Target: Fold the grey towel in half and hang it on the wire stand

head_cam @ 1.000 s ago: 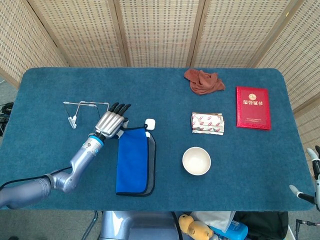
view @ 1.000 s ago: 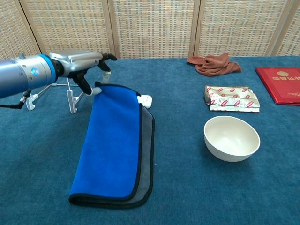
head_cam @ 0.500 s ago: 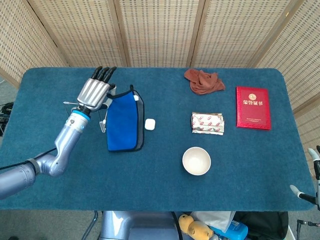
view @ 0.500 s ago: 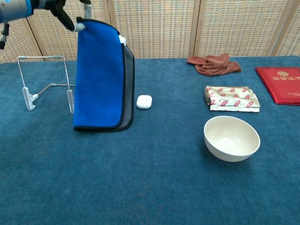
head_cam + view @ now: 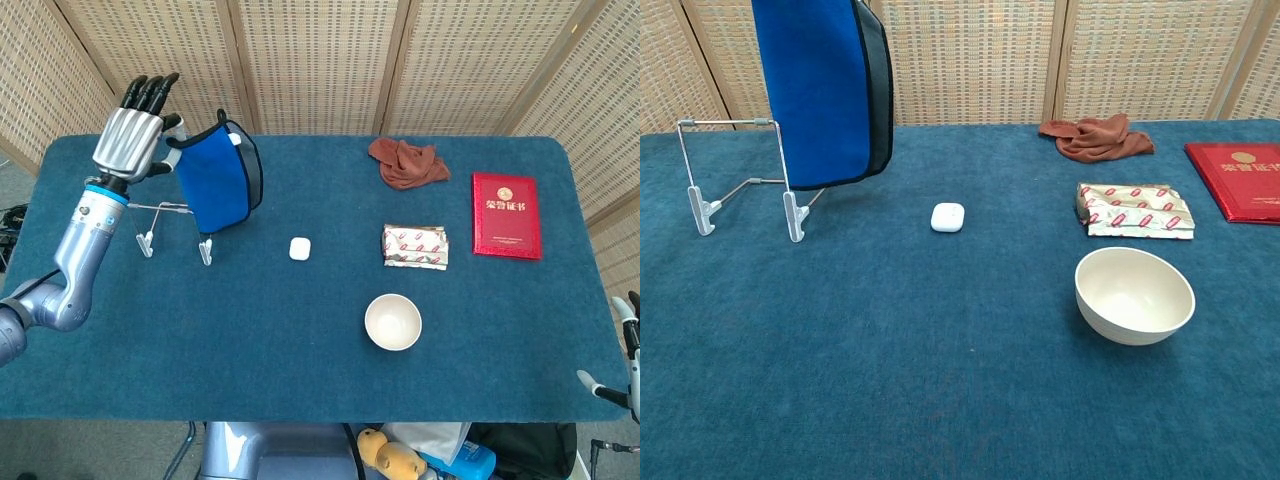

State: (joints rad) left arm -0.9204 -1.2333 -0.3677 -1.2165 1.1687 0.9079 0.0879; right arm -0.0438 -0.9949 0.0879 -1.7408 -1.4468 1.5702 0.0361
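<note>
While the towel hangs folded in the air above the table, its lower edge below the top bar of the wire stand, the step in hand is the draping itself. To do it well, I judge the fold line should be carried squarely over the bar and lowered so both halves fall evenly (a skewed drop would likely slide off). The towel shows blue on its outer face with a grey layer and dark edging behind. The left hand pinches its top corner, other fingers stretched forward. The right hand is off at the far right. Nearby lies a small white case.
</note>
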